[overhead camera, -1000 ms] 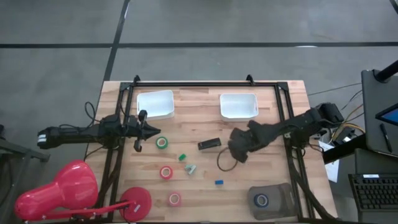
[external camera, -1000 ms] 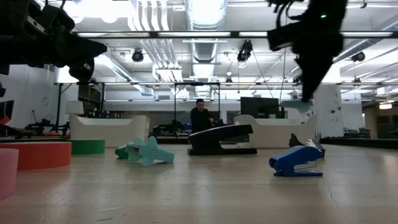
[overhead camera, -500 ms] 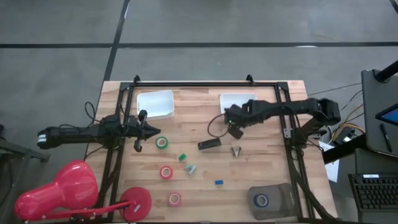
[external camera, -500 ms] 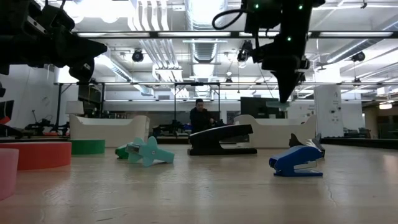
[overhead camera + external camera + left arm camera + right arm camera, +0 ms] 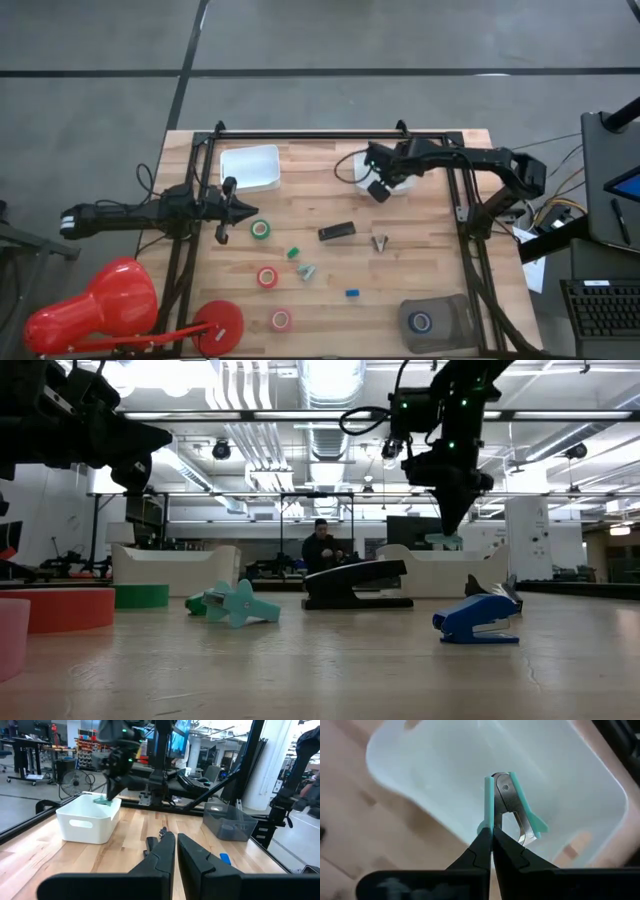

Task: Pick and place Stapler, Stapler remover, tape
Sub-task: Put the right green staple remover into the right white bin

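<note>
My right gripper (image 5: 378, 190) hangs over the right white bin (image 5: 392, 160), shut on a teal staple remover (image 5: 507, 802) that also shows in the low view (image 5: 443, 541). The black stapler (image 5: 336, 231) lies flat mid-table. Other staple removers lie on the wood: grey (image 5: 380, 242) and green (image 5: 294, 253), and a small blue (image 5: 352, 293) stapler. Tape rolls lie flat: green (image 5: 260, 229), red (image 5: 267, 276), pink (image 5: 281, 320). My left gripper (image 5: 237, 208) waits shut at the table's left, next to the green roll. My right gripper pinches the staple remover's one teal arm (image 5: 488, 815) between its two fingertips, near that arm's lower end. The fingers come steeply from above. The remover is lifted clear over the bin, its other arm and metal claws spread out to the side.
A second white bin (image 5: 250, 168) stands at the far left. A grey bin (image 5: 450, 312) at the near right holds a blue roll (image 5: 420, 322). A red stand (image 5: 215, 325) and a large red object (image 5: 90, 305) sit at the near left. Black frame rails run along the table's sides.
My right gripper has swung from the middle right of the table toward the far edge, rolling at the wrist, and carried the teal staple remover over the right white bin. It has stayed shut. The grey staple remover is now uncovered on the wood.
</note>
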### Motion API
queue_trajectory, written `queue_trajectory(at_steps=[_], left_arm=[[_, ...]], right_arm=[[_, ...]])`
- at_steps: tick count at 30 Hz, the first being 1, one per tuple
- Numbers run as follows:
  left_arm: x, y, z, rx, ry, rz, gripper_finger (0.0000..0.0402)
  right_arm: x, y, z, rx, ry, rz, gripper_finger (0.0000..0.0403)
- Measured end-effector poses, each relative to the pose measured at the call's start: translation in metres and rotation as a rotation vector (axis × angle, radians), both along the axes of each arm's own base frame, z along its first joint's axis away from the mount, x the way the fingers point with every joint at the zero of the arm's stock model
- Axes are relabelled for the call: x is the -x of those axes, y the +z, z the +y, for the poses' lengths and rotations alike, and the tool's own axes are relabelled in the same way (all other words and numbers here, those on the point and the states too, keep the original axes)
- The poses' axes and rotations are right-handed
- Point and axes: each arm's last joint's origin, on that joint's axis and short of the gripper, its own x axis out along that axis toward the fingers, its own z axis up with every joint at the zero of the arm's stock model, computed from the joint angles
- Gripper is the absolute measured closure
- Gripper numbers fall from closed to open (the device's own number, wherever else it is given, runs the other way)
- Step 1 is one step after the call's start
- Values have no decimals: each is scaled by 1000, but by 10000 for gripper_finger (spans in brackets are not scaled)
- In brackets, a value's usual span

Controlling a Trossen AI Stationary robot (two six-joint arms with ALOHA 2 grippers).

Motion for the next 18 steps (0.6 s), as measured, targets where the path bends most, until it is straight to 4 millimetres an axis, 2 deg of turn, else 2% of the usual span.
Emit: queue_trajectory(at_steps=[6,18], left_arm=[[0,0,0,0,0,0,378],[0,0,0,0,0,0,378]], right_arm=[[3,-9,-22,-16,-82,-54,394],[14,-50,-42,-83,-182,78,394]])
